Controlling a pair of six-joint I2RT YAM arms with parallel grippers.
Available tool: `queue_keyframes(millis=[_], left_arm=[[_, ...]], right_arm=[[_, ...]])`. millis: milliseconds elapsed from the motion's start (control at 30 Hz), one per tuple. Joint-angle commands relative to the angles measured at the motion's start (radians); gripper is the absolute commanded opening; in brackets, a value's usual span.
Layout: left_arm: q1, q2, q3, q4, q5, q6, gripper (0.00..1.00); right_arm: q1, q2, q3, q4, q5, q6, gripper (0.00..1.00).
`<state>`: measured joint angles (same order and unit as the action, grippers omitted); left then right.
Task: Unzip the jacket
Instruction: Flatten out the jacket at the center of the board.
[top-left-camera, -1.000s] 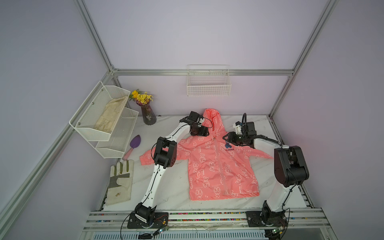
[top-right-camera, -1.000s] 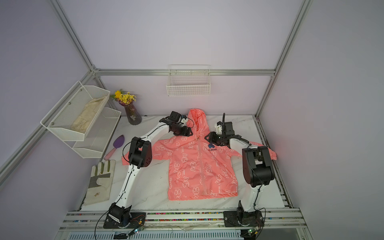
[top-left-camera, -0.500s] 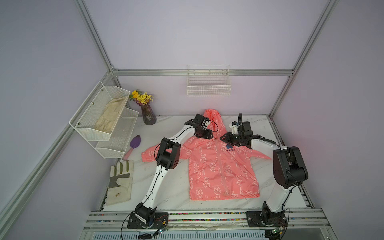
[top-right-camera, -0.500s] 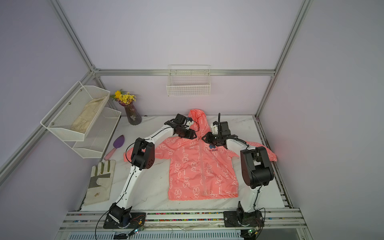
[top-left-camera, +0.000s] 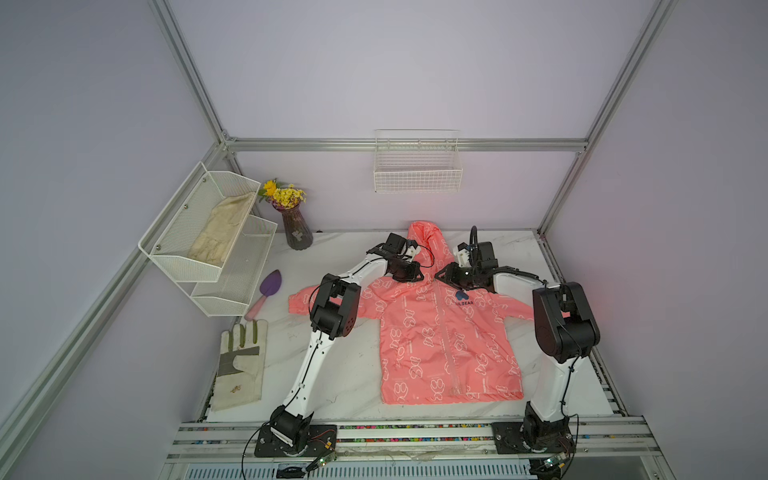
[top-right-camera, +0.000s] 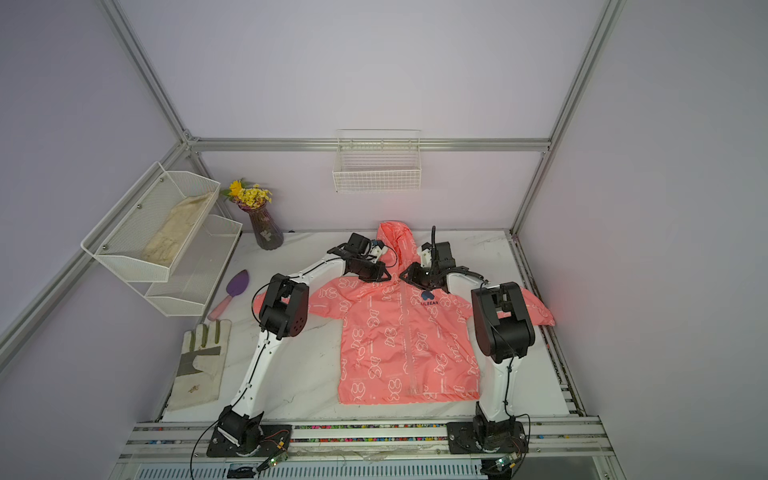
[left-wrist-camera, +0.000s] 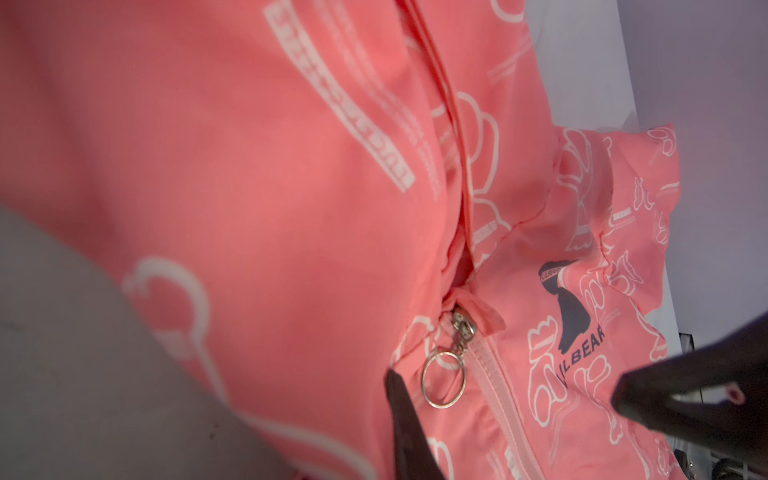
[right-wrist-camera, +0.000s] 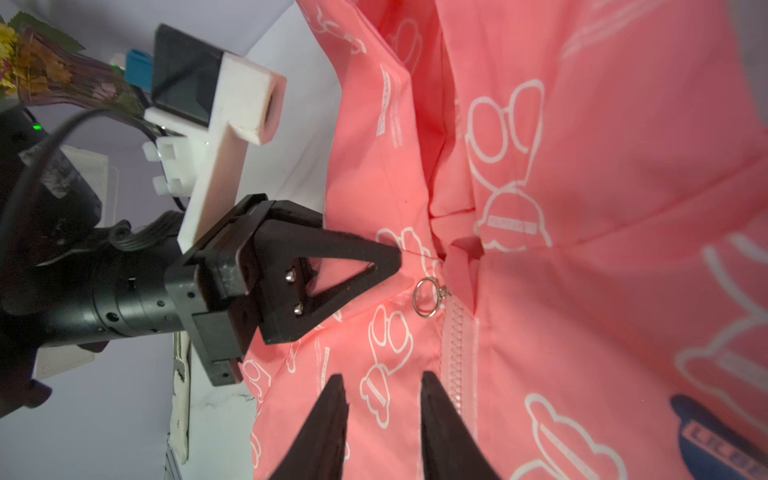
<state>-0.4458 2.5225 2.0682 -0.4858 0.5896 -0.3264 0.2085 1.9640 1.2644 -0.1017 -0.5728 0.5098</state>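
On the white bench the jacket lies flat and zipped, hood at the back edge; my left gripper is pinched shut on its collar beside the ring, so my empty, narrowly parted right gripper must catch that ring next.

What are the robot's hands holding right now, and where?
The left gripper pinches the jacket at its collar, beside the ring pull. The right gripper is open, holding nothing.

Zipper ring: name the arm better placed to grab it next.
Right, probably: the right pincer is open, aimed at the ring; the left pincer is shut on the jacket collar.
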Motion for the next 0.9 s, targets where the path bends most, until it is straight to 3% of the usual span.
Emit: queue_keyframes(millis=[0, 200, 467, 867], left_arm=[[0.017, -0.107, -0.144, 0.189, 0.114, -0.057, 0.07], [0.053, -0.189, -0.326, 0.434, 0.201, -0.135, 0.02], [0.058, -0.216, -0.41, 0.58, 0.25, -0.173, 0.0], [0.059, -0.238, -0.438, 0.615, 0.261, -0.166, 0.0]], right_arm=[[0.008, 0.009, 0.007, -0.001, -0.079, 0.016, 0.38], [0.017, 0.041, 0.025, 0.016, -0.153, 0.102, 0.46], [0.046, 0.032, -0.07, 0.191, -0.182, 0.316, 0.47], [0.051, 0.066, -0.108, 0.241, -0.141, 0.372, 0.43]])
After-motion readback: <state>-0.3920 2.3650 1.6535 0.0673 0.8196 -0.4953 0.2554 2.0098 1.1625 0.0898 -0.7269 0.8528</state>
